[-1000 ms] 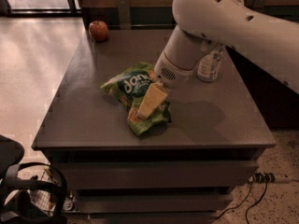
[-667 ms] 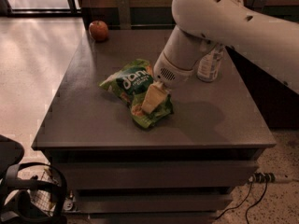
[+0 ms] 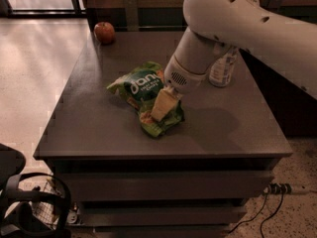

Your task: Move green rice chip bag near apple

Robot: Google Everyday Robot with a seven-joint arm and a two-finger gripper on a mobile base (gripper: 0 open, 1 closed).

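The green rice chip bag [image 3: 141,86] lies crumpled near the middle of the dark table [image 3: 89,128]. My gripper [image 3: 162,104] comes down from the big white arm [image 3: 233,19] onto the bag's lower right part. Its cream fingers [image 3: 163,102] stand pinched together on the foil, and the bag bunches up around them. The bag still rests on the table. The red apple [image 3: 104,32] sits at the table's far left corner, well apart from the bag and the gripper.
A clear plastic water bottle [image 3: 222,68] stands at the back right, partly hidden behind the arm. A dark chair and wire basket [image 3: 25,202] are on the floor at the lower left. Cables and a power strip [image 3: 280,188] lie at the lower right.
The fingers have drawn closer together on the bag. The bag's lower end has bunched up toward them. The apple and bottle have not moved.
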